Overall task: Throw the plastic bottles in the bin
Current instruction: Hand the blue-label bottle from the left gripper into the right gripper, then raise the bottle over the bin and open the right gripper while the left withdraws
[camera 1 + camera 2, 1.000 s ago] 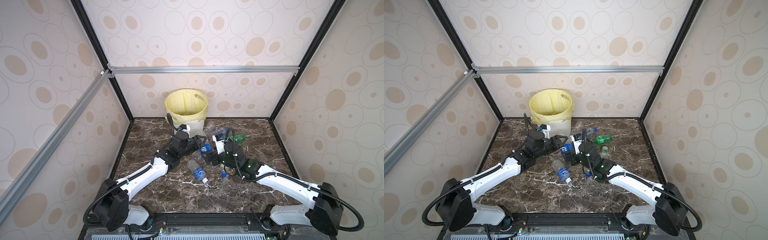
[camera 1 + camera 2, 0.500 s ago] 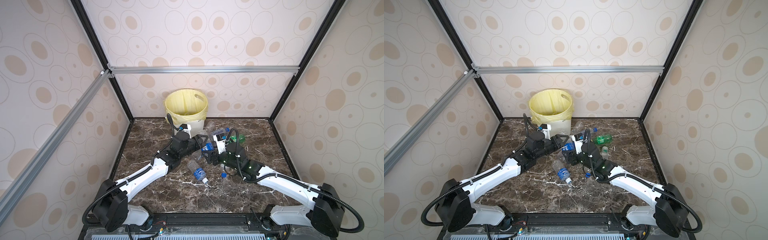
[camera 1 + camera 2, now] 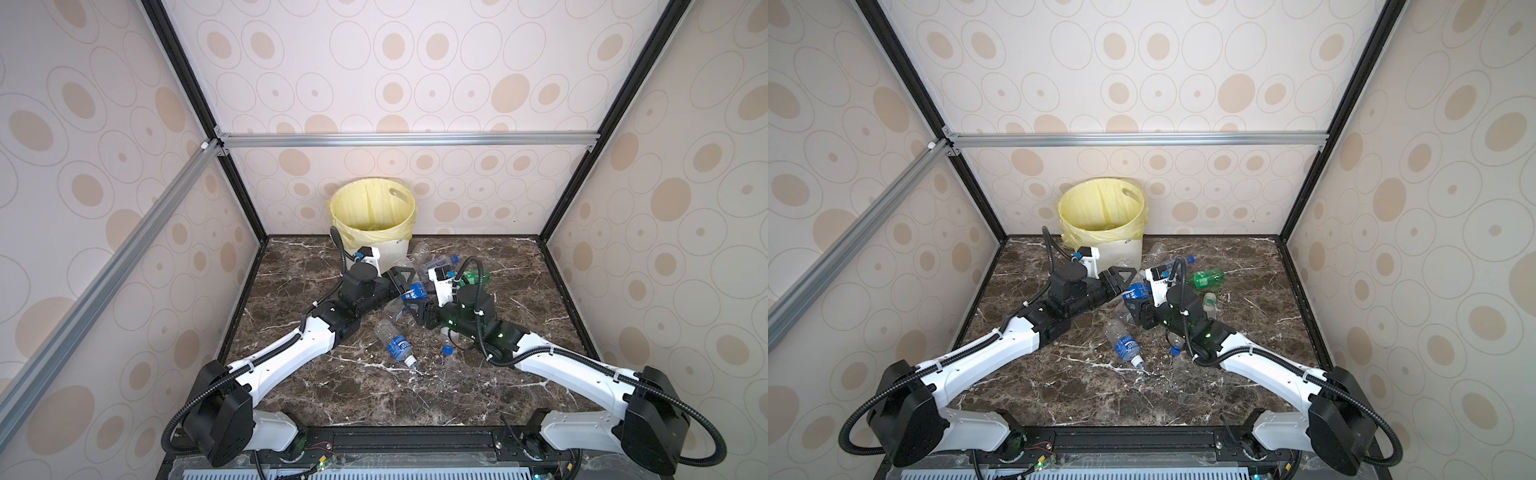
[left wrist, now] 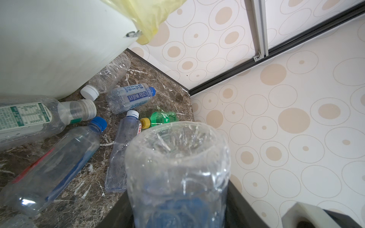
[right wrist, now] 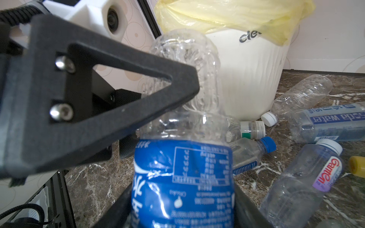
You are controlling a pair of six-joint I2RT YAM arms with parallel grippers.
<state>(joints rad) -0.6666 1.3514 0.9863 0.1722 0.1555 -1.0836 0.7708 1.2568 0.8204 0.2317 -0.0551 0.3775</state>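
Blue-label bottle [image 3: 415, 291] — held off the marble table [image 3: 519, 266], bin [image 3: 392, 251] at its 12 o'clock — pinched at the label by the right gripper [image 3: 417, 308] from 5 o'clock; left gripper [image 3: 409, 282] at 9 o'clock around its clear end, grip not discernible; loose bottles [image 3: 436, 262] at 1 o'clock.

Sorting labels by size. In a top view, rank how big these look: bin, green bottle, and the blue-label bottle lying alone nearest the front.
1. bin
2. blue-label bottle
3. green bottle
The blue-label one looks longer, but it lies nearer the camera, so that order is unsure.
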